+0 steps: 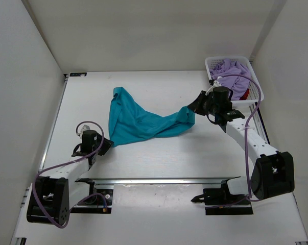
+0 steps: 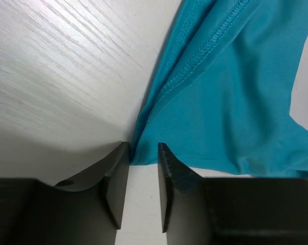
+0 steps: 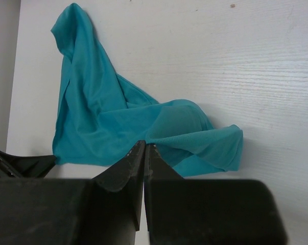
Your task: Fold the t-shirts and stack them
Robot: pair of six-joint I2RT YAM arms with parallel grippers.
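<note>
The top view looks down from high over the near edge, taking in the whole bench [image 1: 159,158]. The camera behind the left tool [image 2: 143,149] sits very close to the teal t-shirt [image 2: 235,102] just ahead of it. The one behind the right tool [image 3: 145,145] stands farther back. All three views share that shirt.

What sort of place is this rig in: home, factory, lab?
Probably a lab test cell: white table boxed in by plain white panels, two robot arms bolted at its near edge, a mesh basket of shirts as props.
</note>
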